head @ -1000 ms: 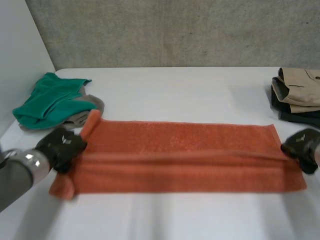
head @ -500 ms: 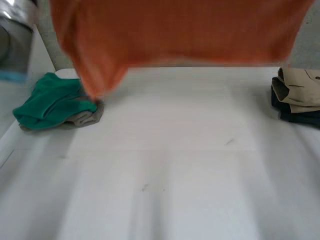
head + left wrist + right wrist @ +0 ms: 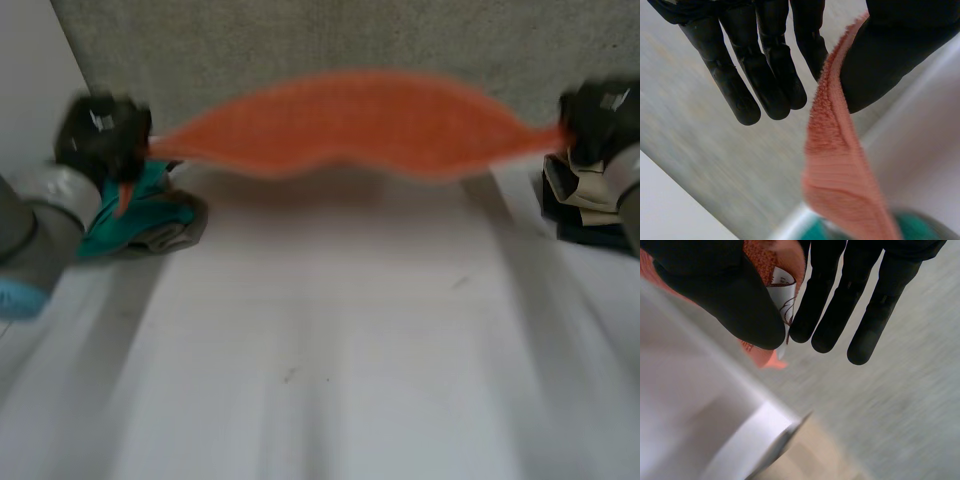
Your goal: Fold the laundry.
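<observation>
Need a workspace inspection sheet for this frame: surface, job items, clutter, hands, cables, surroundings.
surface: white table, a few small marks on it.
job's things: orange towel stretched in the air between the two hands, off the table; crumpled green and grey cloths at far left; folded stack, beige on dark, at far right.
clutter: nothing seen.
hands: left hand pinches one end of the towel between thumb and fingers; right hand pinches the other end, at its label.
cables: nothing seen.
surroundings: grey concrete wall behind the table.
</observation>
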Controlling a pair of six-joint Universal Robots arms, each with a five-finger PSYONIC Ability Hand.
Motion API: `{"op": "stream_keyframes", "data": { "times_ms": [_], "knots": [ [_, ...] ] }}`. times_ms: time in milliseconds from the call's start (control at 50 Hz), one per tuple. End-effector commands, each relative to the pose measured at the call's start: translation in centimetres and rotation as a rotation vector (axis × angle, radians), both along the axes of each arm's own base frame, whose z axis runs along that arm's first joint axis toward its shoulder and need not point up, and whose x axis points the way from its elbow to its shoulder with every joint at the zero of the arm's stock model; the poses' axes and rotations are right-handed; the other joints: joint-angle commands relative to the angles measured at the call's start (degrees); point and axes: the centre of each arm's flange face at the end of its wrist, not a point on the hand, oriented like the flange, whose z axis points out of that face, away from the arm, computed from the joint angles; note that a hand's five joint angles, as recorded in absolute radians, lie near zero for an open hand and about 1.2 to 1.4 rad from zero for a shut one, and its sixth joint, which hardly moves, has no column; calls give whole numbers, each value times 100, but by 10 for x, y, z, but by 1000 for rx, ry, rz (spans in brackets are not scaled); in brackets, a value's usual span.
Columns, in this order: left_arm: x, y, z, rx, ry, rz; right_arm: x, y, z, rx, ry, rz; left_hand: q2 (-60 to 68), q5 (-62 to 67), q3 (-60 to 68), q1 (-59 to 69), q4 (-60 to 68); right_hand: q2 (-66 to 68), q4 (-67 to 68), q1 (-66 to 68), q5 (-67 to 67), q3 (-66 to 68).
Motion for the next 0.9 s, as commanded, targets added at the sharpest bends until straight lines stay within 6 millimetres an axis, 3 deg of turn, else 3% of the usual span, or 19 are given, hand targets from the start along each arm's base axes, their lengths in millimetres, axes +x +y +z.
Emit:
{"op": "stream_keyframes", "data": {
  "times_ms": [20, 80, 120, 220, 560, 620, 640, 780, 900],
  "knots": [
    [12, 44, -77, 230, -79, 11, -2, 35, -71, 248, 70, 65, 1121, 1277, 1163, 1354, 1100, 1207, 1120, 1333, 1141, 1154],
    [22, 50, -95, 239, -127, 16, -17, 34, -82, 265, 106, 48, 1006, 1163, 1049, 1239, 986, 1207, 1120, 1333, 1141, 1154],
    [31, 50, -105, 228, -150, 17, -33, 30, -89, 273, 142, 23, 100, 256, 142, 333, 79, 1207, 1120, 1333, 1141, 1154],
    [40, 45, -124, 237, -180, -26, -38, 27, -93, 274, 196, 15, -1450, -1294, -1407, -1217, -1471, 1207, 1120, 1333, 1141, 1154],
    [53, 35, -130, 202, -271, -35, -40, 28, -98, 292, 192, 11, -1720, -1564, -1678, -1487, -1741, 1207, 1120, 1333, 1141, 1154],
    [53, 38, -135, 216, -293, -40, -40, 28, -98, 291, 199, 9, -665, -509, -623, -432, -686, 1207, 1120, 1333, 1141, 1154],
    [53, 42, -134, 216, -302, -40, -41, 27, -96, 290, 204, 7, 1103, 1259, 1145, 1336, 1082, 1207, 1120, 1333, 1141, 1154],
    [55, 62, -109, 205, -309, -21, -40, 41, -101, 372, 269, 40, 1121, 1277, 1163, 1354, 1100, 1207, 1120, 1333, 1141, 1154],
    [52, 106, -90, 365, -307, -42, -42, 69, -93, 510, 418, 102, 1121, 1277, 1163, 1354, 1100, 1207, 1120, 1333, 1141, 1154]
  ]
}}
